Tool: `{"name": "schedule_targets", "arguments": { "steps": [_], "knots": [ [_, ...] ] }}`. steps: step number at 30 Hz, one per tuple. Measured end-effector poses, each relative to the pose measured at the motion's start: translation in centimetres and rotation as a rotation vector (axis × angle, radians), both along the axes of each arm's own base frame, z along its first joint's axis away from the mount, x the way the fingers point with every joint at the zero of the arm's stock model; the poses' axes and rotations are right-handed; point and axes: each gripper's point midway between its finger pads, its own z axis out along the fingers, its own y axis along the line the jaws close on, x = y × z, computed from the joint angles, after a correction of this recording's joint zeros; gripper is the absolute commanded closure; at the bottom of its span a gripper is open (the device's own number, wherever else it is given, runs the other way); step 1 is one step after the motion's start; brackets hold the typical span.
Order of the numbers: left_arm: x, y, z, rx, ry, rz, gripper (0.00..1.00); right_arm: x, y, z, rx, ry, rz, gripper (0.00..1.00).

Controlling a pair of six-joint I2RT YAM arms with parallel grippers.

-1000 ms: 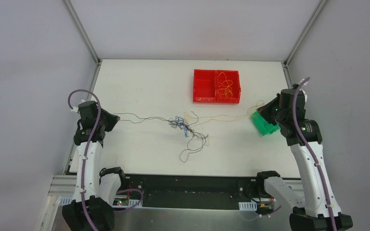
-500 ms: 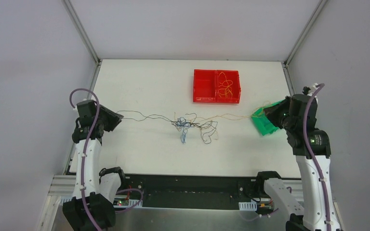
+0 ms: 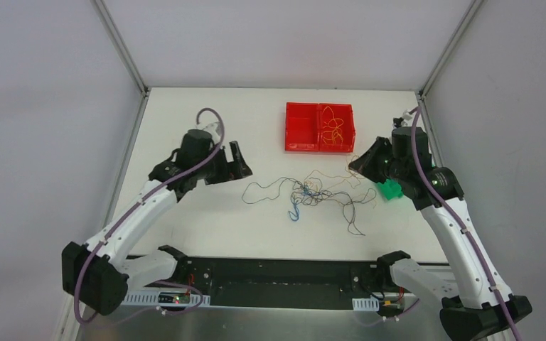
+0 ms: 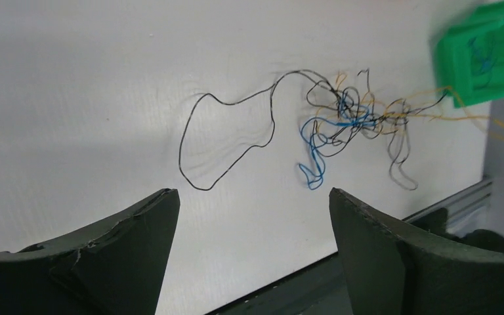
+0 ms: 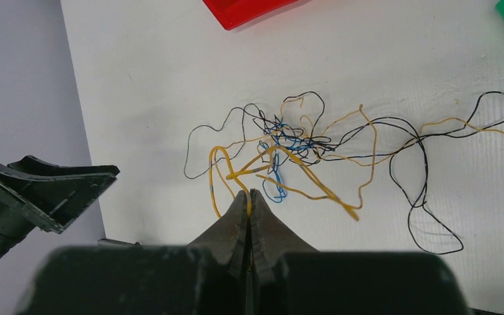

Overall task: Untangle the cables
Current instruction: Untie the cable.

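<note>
left gripper (image 3: 236, 162) is spread wide with nothing between the fingers, left of the cables (image 3: 309, 193) and clear of them. right gripper (image 5: 248, 195) is pressed together, pinching one yellow strand at the tips; that strand runs back into the knot. cables sit mid-table (image 3: 199, 114), in front of the red tray (image 3: 302, 128), between the two grippers. they form a tight clump of blue, yellow and dark strands, with loose dark loops trailing left and toward the near edge and a blue loop sticking out the near side. red tray has two compartments, and the right one holds yellow wires (image 3: 334, 128). green bin (image 3: 391, 190) is just beside the right gripper, on its right.
</note>
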Motion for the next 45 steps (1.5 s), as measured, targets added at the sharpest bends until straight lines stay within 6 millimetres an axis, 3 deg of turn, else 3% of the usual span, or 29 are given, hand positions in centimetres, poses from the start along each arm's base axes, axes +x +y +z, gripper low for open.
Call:
{"name": "schedule_targets", "arguments": {
  "steps": [7, 12, 16, 23, 26, 29, 31, 34, 37, 38, 41, 45],
  "knots": [
    [-2.3, -8.4, -5.1, 0.252, -0.023, -0.304, 0.14, 0.6, -0.8, -0.5, -0.036, -0.005, -0.045, 1.00],
    [-2.9, -12.5, -7.9, 0.371, -0.120, -0.459, 0.13, 0.9, -1.7, -0.4, -0.065, -0.023, -0.089, 1.00],
    [-3.1, -15.2, -9.6, 0.408, -0.184, -0.556, 0.14, 1.0, -2.2, -0.3, -0.077, -0.036, -0.111, 1.00],
    [-0.9, -18.1, -10.8, 0.409, -0.239, -0.584, 0.21, 1.2, -2.6, -0.3, -0.091, -0.041, -0.130, 1.00],
    [0.1, -19.7, -11.5, 0.400, -0.244, -0.587, 0.31, 1.2, -2.6, -0.3, -0.092, -0.041, -0.131, 1.00],
    [0.3, -20.3, -13.1, 0.403, -0.223, -0.592, 0.66, 1.2, -2.7, -0.3, -0.095, -0.042, -0.136, 1.00],
    [0.2, -20.3, -14.1, 0.411, -0.200, -0.594, 0.99, 1.3, -3.0, -0.4, -0.107, -0.042, -0.149, 1.00],
    [0.2, -20.0, -14.5, 0.420, -0.184, -0.576, 1.00, 1.6, -4.1, -0.7, -0.147, -0.033, -0.202, 1.00],
    [0.5, -18.4, -14.0, 0.397, -0.162, -0.506, 1.00, 2.1, -6.5, -1.3, -0.211, -0.019, -0.323, 1.00],
    [0.5, -17.2, -13.8, 0.374, -0.141, -0.476, 1.00, 2.1, -7.6, -1.4, -0.229, -0.010, -0.375, 1.00],
    [1.8, -10.6, -12.2, 0.303, -0.089, -0.305, 1.00, 2.1, -11.1, -1.7, -0.270, 0.009, -0.539, 1.00],
    [3.7, -1.5, -7.6, 0.169, -0.103, 0.002, 1.00, 1.3, -15.3, -1.6, -0.300, 0.021, -0.745, 1.00]
  ]
}}
